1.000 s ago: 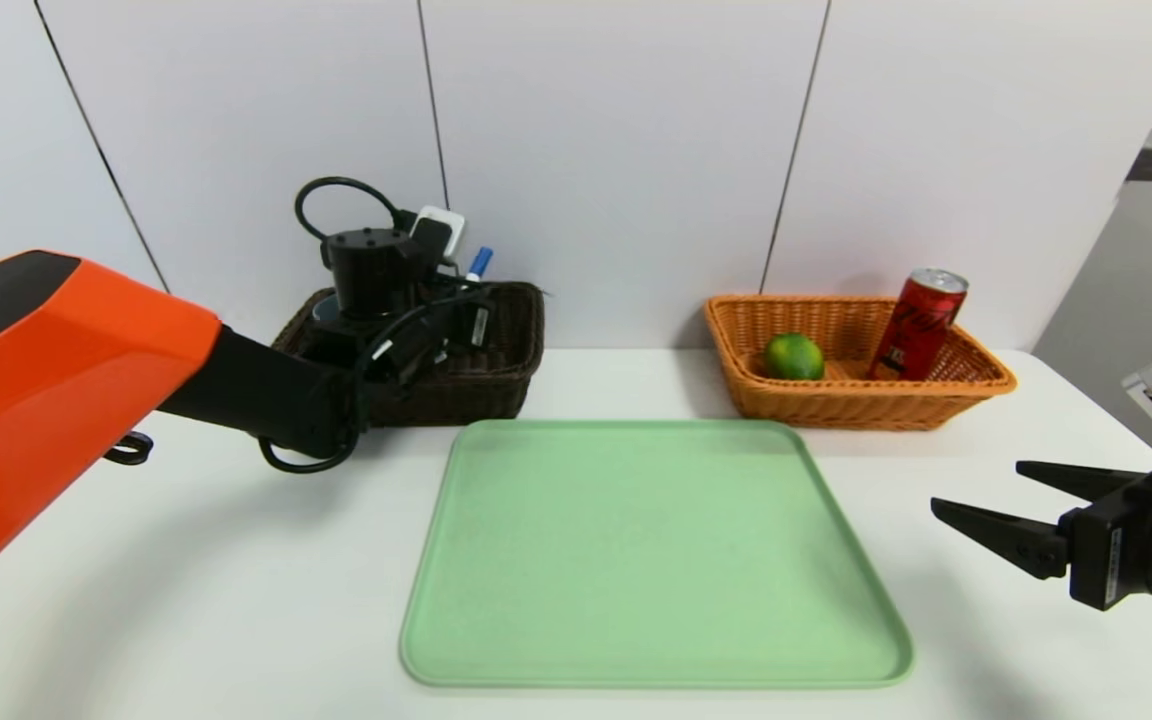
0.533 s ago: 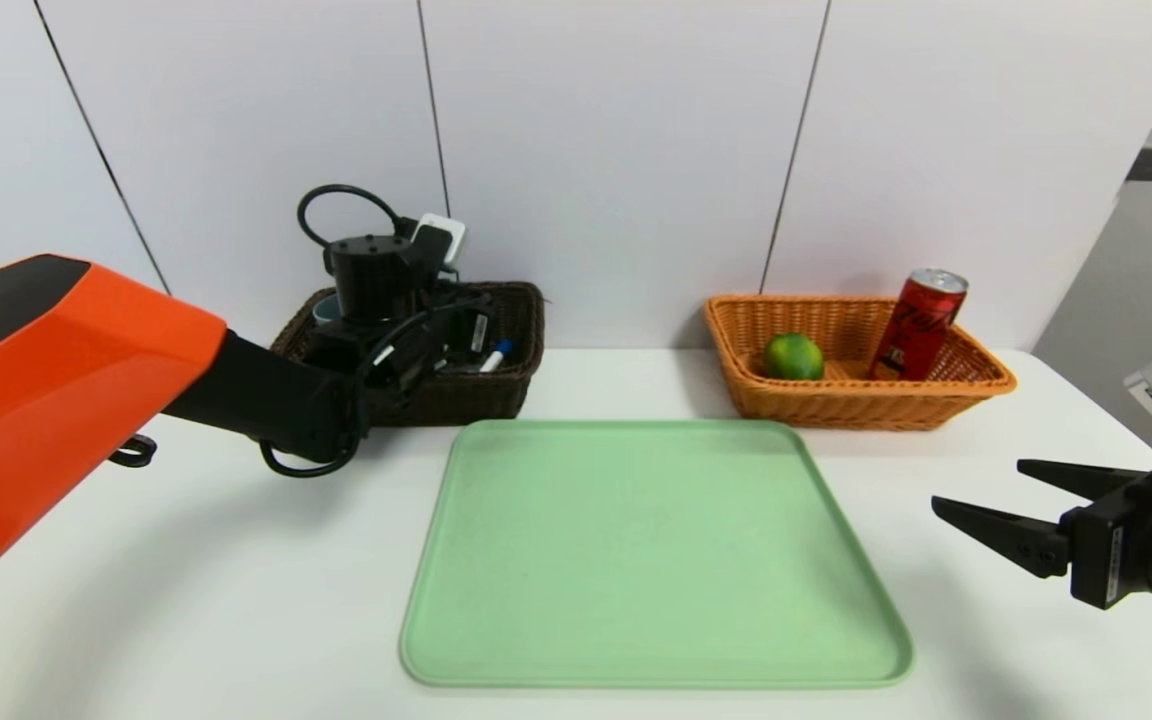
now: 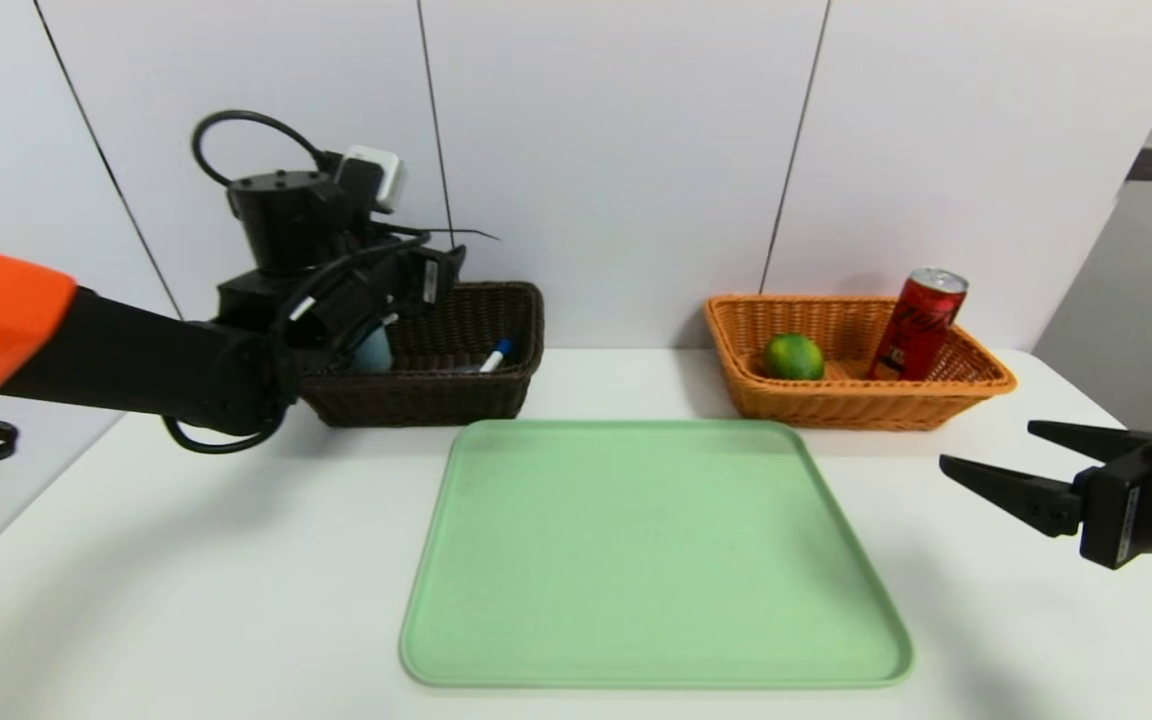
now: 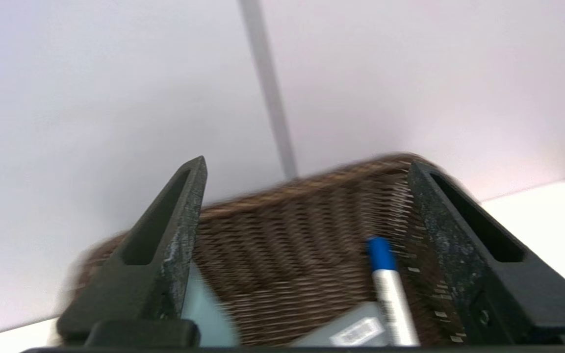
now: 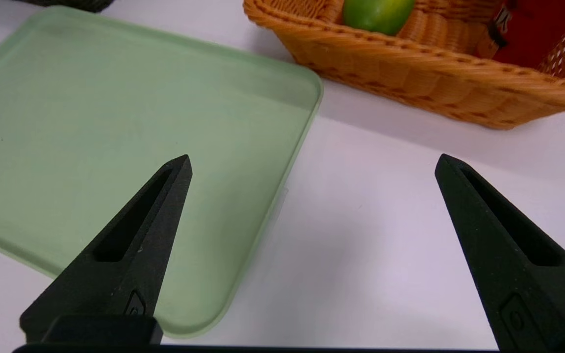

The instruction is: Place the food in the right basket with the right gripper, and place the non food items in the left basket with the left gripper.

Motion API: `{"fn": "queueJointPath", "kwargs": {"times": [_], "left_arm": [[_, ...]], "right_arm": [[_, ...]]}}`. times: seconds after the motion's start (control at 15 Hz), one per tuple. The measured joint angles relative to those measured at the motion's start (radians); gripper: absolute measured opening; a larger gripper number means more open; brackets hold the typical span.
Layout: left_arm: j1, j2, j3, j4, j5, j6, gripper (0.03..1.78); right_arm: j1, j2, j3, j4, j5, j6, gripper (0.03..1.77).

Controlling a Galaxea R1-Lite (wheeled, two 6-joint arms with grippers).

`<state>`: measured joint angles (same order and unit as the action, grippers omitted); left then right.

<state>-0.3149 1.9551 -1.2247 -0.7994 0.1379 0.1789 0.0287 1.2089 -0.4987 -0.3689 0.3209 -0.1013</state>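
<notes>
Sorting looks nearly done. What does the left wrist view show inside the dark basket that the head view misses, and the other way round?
Only the left wrist view shows the flat grey case lying beside the marker, and the left gripper open with nothing between its fingers.

Of these two views, only the head view shows the orange basket holding the lime and the leaning red can, the bare green tray, and the right gripper open above the table's right side.

Both show the dark brown basket, the blue-capped marker and the blue-grey cup inside it.

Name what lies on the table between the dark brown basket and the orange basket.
Head view: nothing stands between the dark brown basket and the orange basket, only bare white table; the green tray sits nearer the robot.
</notes>
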Motion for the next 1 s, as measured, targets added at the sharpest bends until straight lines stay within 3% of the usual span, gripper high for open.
{"fn": "queueJointPath", "kwargs": {"times": [0.27, 0.47, 1.0], "left_arm": [[0.169, -0.223, 0.154, 0.070, 0.001, -0.002, 1.56], [0.276, -0.431, 0.372, 0.105, 0.000, -0.007, 1.61], [0.330, -0.967, 0.949, 0.116, -0.002, -0.033, 1.67]], "right_arm": [[-0.025, -0.054, -0.045, 0.006, -0.001, 0.002, 1.71], [-0.026, -0.153, -0.028, 0.038, 0.001, 0.002, 1.71], [-0.027, -0.610, 0.049, 0.418, 0.013, 0.080, 1.71]]}}
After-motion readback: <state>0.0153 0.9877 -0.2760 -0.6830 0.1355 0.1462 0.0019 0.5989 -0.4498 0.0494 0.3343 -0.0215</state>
